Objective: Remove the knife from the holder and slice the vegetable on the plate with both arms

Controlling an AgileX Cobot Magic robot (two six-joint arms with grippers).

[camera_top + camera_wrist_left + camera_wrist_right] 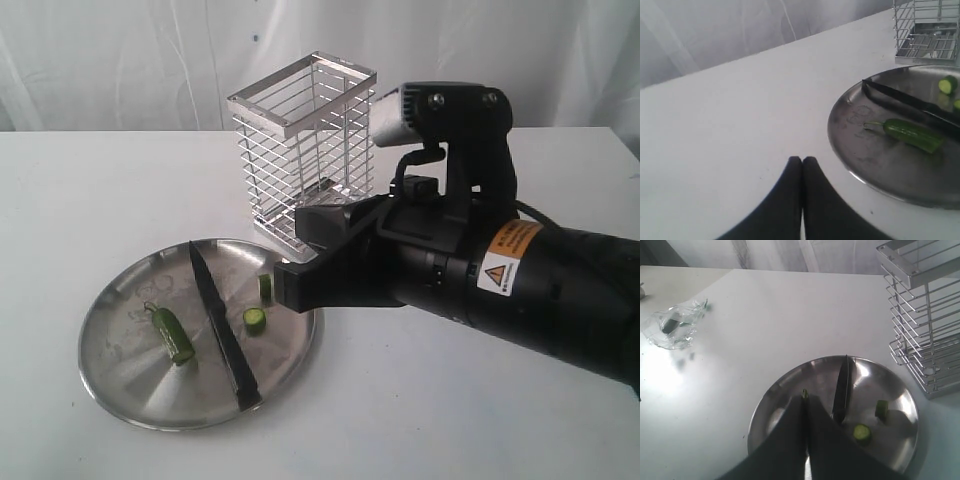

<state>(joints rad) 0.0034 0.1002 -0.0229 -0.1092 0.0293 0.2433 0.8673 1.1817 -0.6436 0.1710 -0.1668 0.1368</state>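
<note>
The plate (120,365) lies on the white table at the left. The black knife (222,330) rests flat across it, tip pointing away. Left of the blade lies the green vegetable (173,335); two cut slices (254,319) lie to its right. The wire holder (305,150) stands behind the plate. My right gripper (290,287) hovers by the plate's right edge, shut and empty; its wrist view shows the gripper (805,399) over the plate (765,412), beside the knife (842,390). My left gripper (802,160) is shut above bare table, apart from the plate (850,150), vegetable (912,134) and knife (910,101).
A crumpled clear plastic bag (672,325) lies on the table beyond the plate in the right wrist view. The bulky right arm (480,260) with its orange sticker fills the right of the exterior view. A white curtain hangs behind the table.
</note>
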